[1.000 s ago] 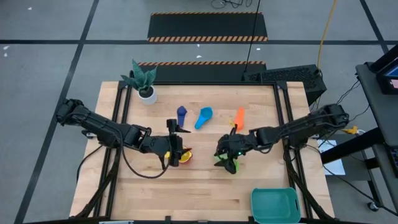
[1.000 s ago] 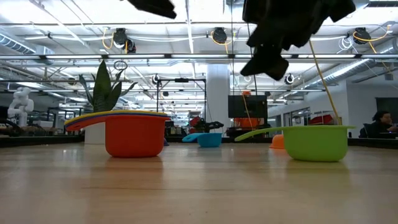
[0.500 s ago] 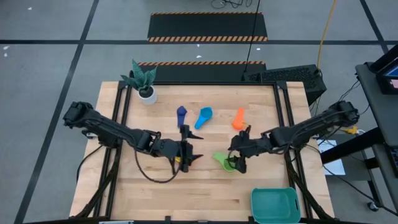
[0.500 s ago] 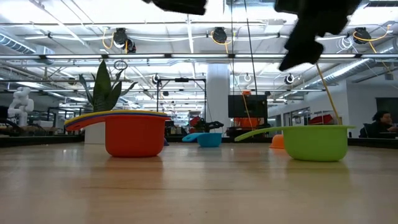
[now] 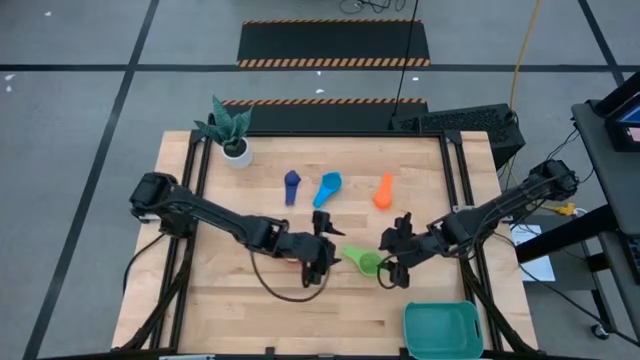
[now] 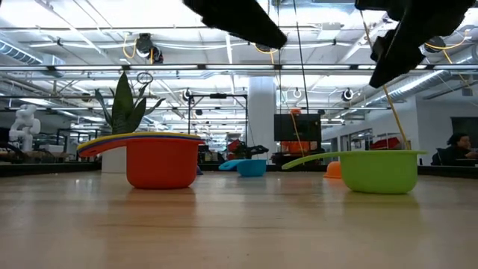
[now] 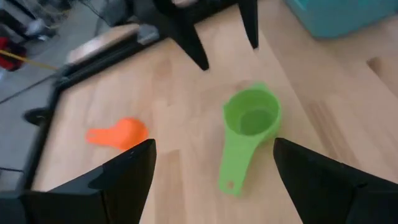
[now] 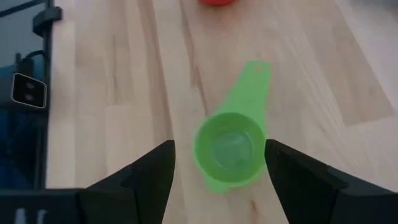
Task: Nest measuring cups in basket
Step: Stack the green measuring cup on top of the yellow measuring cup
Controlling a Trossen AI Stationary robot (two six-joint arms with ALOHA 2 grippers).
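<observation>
Green cup (image 5: 365,261): sat mid-desk, toward the front edge, between both grippers.
Axis: handle pointed at the left gripper (image 5: 326,250).
Right gripper (image 5: 391,262): nearer, just beside the bowl.
Fingers: both pairs spread, empty.

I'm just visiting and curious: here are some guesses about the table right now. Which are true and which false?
1. The green cup lies on the table between the left gripper and the right gripper. True.
2. The right gripper is clamped on the green cup. False: its fingers stand open and the cup lies free.
3. The basket already holds the orange cup. False: no cup shows in the basket, and that cup lies on the table's far side.
4. A potted plant stands at a far corner of the table. True.
</observation>
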